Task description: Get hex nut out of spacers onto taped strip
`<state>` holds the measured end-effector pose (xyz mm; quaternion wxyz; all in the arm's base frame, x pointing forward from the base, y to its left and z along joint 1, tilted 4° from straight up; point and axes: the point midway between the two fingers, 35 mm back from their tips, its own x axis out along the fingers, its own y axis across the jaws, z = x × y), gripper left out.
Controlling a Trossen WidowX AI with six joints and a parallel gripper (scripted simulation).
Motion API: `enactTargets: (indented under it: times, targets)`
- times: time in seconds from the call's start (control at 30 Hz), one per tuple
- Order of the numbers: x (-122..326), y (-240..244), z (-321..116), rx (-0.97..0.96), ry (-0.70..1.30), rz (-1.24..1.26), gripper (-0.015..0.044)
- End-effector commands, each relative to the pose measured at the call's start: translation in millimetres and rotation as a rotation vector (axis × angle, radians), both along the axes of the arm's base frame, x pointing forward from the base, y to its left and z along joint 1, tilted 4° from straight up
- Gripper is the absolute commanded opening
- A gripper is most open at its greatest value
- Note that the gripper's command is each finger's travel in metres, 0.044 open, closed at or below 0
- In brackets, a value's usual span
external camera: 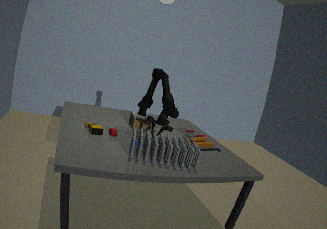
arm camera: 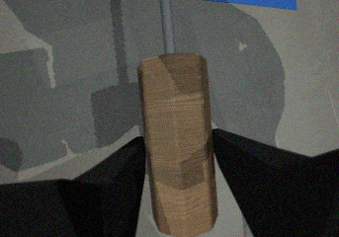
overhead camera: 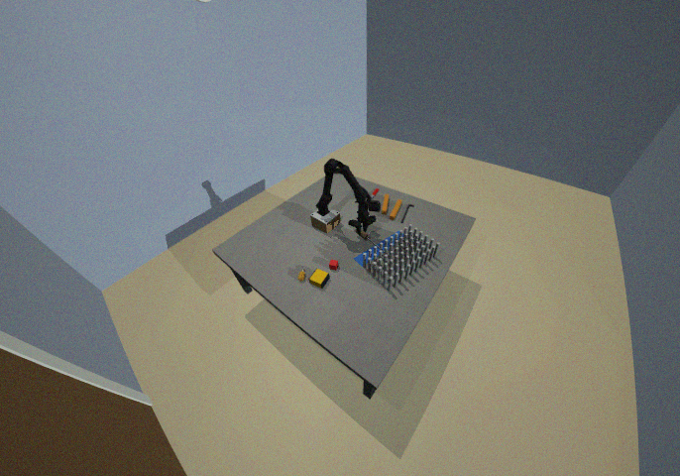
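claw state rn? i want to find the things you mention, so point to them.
Claw (overhead camera: 364, 232) (external camera: 156, 134) (arm camera: 178, 139): closed on the wooden handle (overhead camera: 363, 234) (arm camera: 177, 114) of a tool with a thin metal shaft (arm camera: 167, 27).

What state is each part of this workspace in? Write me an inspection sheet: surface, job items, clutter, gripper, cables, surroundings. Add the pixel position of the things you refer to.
Surface: grey table top (overhead camera: 290, 247) (external camera: 93, 153), standing on dark legs.
Job items: metal spacers (overhead camera: 390, 281) (external camera: 132, 145) upright in rows; blue taped strip (overhead camera: 359, 259) (arm camera: 276, 3) along their arm-side edge; hex nut not distinguishable.
Clutter: red block (overhead camera: 333, 264) (external camera: 113, 131), yellow-topped block (overhead camera: 319, 278) (external camera: 96, 129), two orange bars and a black hooked rod, all outside the spacer field.
Gripper: gripper (overhead camera: 363, 231) (external camera: 157, 133) (arm camera: 178, 139) shut on a wooden handle (arm camera: 177, 114) with a thin metal shaft (arm camera: 167, 30).
Cables: nothing seen.
Surroundings: blue-grey walls, tan floor; no person seen.
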<state>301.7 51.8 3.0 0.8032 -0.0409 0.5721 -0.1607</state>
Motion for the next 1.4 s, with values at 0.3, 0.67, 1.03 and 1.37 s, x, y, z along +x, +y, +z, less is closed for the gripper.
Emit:
enactTargets:
  times: [0.3, 0.67, 1.03, 1.37]
  targets:
    - [11.0, -1.0, 1.7, 0.001, -0.005, 0.002, 0.0]
    - [18.6, -2.5, 2.5, 0.001, -0.006, 0.002, 0.0]
    - [26.1, -4.0, 3.2, 0.001, -0.007, 0.003, 0.0]
    - [32.7, -5.4, 3.8, 0.001, -0.007, 0.003, 0.0]
